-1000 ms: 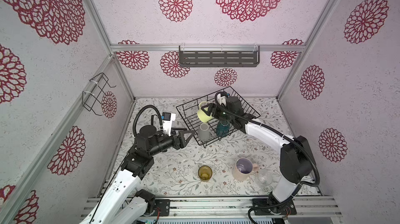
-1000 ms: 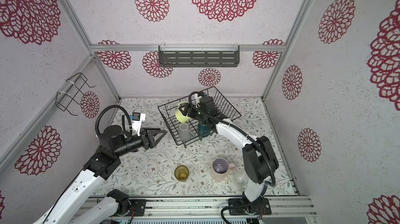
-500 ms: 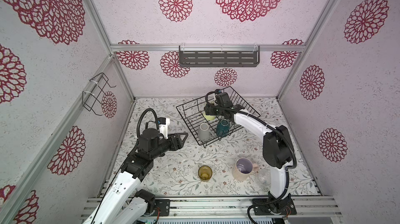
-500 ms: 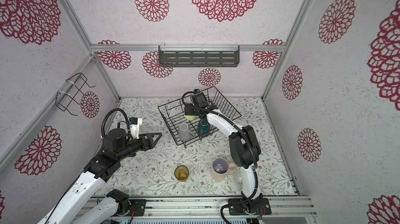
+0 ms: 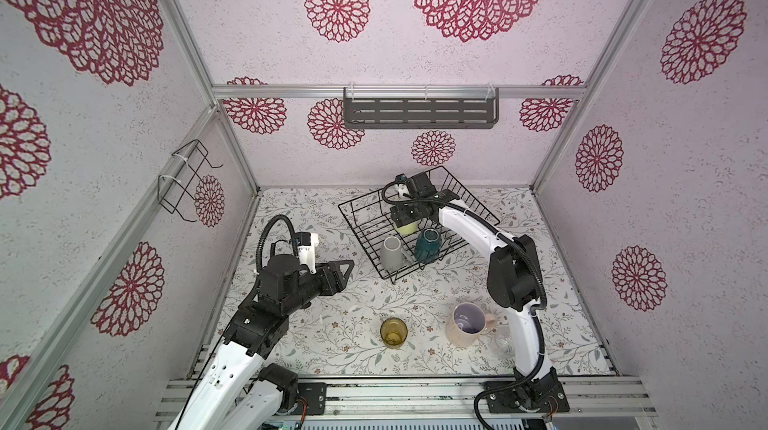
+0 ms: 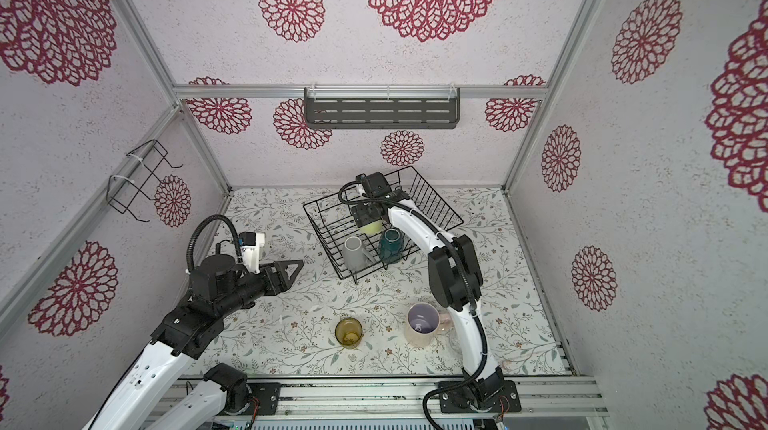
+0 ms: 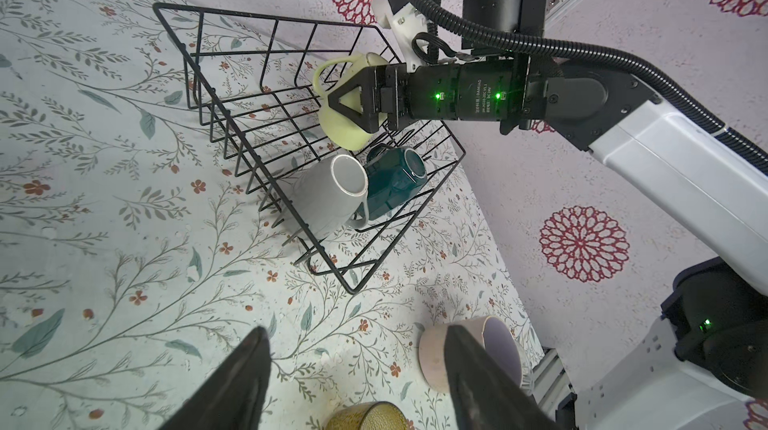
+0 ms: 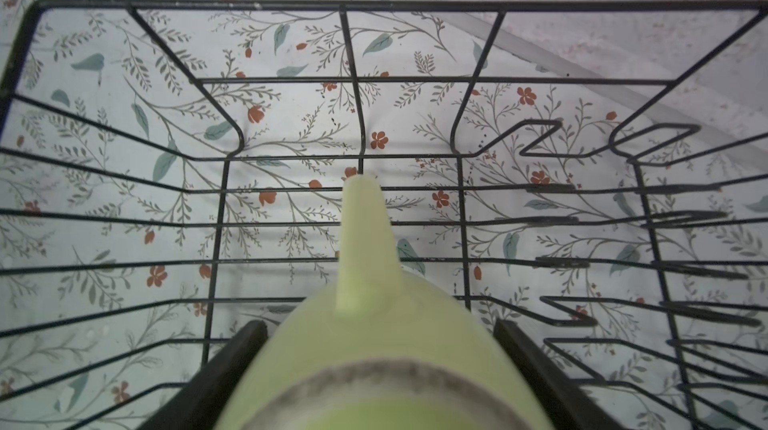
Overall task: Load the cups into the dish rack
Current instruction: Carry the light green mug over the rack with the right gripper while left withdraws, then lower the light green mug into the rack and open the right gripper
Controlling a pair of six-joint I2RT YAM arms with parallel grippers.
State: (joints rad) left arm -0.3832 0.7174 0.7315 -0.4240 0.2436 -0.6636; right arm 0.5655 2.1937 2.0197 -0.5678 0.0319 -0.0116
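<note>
My right gripper (image 8: 380, 326) is shut on the pale yellow-green mug (image 5: 408, 227), which hangs just above the floor of the black wire dish rack (image 5: 357, 224). In the right wrist view the mug (image 8: 374, 349) shows its base ring close up, and its handle points away. A light grey mug (image 5: 390, 253) and a dark teal mug (image 5: 428, 244) lie in the rack's near corner. The amber tumbler (image 5: 393, 332), pink mug (image 5: 467, 324) and clear glass (image 5: 503, 345) stand on the table near the front. My left gripper (image 5: 347, 272) is open and empty, left of the rack.
A grey slotted shelf (image 5: 419, 114) hangs on the back wall and a small wire holder (image 5: 183, 182) on the left wall. The right arm's elbow (image 5: 513, 278) rises over the pink mug. Zigzag dividers (image 8: 648, 137) fill the rack's far side.
The right gripper has carried the yellow-green mug from the rack's left rim further in and lower. The left gripper has drawn back a little to the left.
</note>
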